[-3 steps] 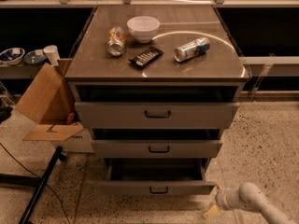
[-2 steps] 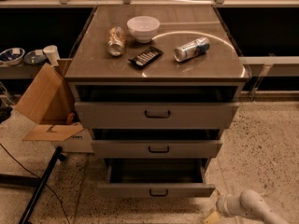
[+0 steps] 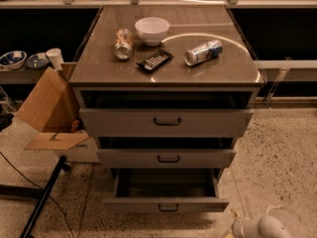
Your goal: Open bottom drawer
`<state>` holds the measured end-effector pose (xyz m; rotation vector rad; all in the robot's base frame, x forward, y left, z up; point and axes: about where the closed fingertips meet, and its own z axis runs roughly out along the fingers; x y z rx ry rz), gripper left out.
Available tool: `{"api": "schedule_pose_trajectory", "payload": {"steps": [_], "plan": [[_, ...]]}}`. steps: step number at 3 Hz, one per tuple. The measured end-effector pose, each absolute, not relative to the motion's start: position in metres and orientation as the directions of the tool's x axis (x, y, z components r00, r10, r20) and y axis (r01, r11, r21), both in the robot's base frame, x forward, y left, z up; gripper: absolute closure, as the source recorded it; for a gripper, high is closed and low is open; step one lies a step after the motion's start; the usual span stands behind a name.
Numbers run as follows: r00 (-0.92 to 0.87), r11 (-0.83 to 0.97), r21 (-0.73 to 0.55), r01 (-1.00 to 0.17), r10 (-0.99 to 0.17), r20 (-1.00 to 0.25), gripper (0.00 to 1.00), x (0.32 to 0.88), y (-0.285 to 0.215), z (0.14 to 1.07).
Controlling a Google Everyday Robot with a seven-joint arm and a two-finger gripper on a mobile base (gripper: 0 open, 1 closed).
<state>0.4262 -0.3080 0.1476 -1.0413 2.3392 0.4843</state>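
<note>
Grey cabinet (image 3: 168, 76) is standing mid-floor with the bottom drawer (image 3: 166, 205), lowest of three, sitting pulled out and its box interior showing. A cardboard box (image 3: 47, 103) is leaning at the left. The gripper (image 3: 237, 227) is hovering low, just beside the drawer's right front corner – fully open. A white bowl (image 3: 152, 30) is resting on top.

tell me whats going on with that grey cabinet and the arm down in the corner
A robot arm's pale gripper sits low by the floor, to the right of the grey three-drawer cabinet. The shallow grey bottom drawer is pulled well out, with its box interior showing. The gripper is clear of the drawer's small dark bar handle. A white round bowl and a black snack bar rest on the cabinet's top.
</note>
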Motion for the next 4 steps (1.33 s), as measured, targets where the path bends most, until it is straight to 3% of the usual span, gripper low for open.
{"api": "schedule_pose_trajectory", "payload": {"steps": [2, 4], "plan": [[-0.589, 0.778, -0.050, -0.626, -0.515, -0.623, 0.00, 0.432, -0.328, 0.202], [-0.494, 0.729, -0.145, -0.669, -0.582, -0.646, 0.00, 0.484, -0.314, 0.223]]}}
